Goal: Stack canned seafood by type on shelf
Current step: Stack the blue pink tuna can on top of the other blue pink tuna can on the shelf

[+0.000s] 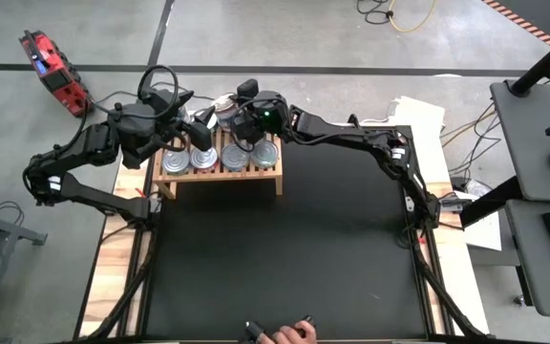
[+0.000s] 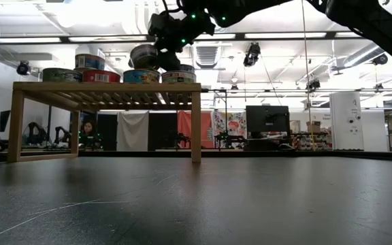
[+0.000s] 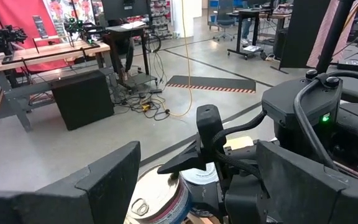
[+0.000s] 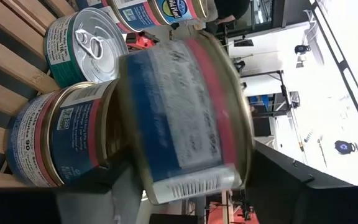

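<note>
The light-wood shelf (image 1: 256, 173) (image 2: 107, 87) stands at the table's far left with several cans (image 1: 234, 156) (image 2: 101, 75) upright on its slats. My right gripper (image 1: 237, 119) (image 2: 163, 51) reaches in from the right and is shut on a can with a blue and red label (image 4: 185, 112) (image 2: 143, 56). That can sits just above a can (image 2: 141, 75) in the shelf's row. My left gripper (image 1: 199, 129) (image 3: 204, 186) hovers open over the shelf's left half, with nothing between its fingers. My right gripper has the blue and red can between its two fingers, one finger (image 4: 92, 193) at its underside and the other (image 4: 291, 180) at its upper rim (image 4: 244, 143). The fingers come in about level from the table's right. The can is slightly tilted; whether it touches the can beneath, I cannot tell.
The black mat (image 1: 285, 258) in front of the shelf reaches to the near edge, where a person's hand (image 1: 285, 333) shows. A red device (image 1: 51, 67) lies on the floor beyond the far left corner. A person (image 2: 87, 129) sits in the room behind.
</note>
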Robot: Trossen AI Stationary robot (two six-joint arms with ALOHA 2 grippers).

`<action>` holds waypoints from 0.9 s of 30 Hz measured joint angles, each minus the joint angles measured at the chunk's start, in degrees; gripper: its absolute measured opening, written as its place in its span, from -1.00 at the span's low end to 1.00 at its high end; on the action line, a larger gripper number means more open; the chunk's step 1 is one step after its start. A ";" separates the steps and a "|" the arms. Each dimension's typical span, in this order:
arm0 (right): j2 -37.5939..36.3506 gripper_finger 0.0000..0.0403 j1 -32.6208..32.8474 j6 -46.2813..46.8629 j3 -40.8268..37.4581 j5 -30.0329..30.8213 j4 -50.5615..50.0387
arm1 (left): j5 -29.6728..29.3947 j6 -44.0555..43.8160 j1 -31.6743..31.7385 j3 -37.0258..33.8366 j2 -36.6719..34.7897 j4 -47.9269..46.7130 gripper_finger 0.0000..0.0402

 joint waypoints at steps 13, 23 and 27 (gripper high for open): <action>0.02 0.08 0.00 0.09 0.00 0.75 -0.18 | 0.27 -3.61 -0.02 0.00 -0.02 -5.36 0.51; 0.04 0.19 0.02 4.09 0.00 1.31 -0.52 | 19.16 -4.62 -0.05 0.00 0.08 -14.01 0.51; 0.02 0.24 0.02 4.13 0.00 1.31 -0.55 | 22.03 -4.37 -0.05 0.00 0.98 -15.70 0.46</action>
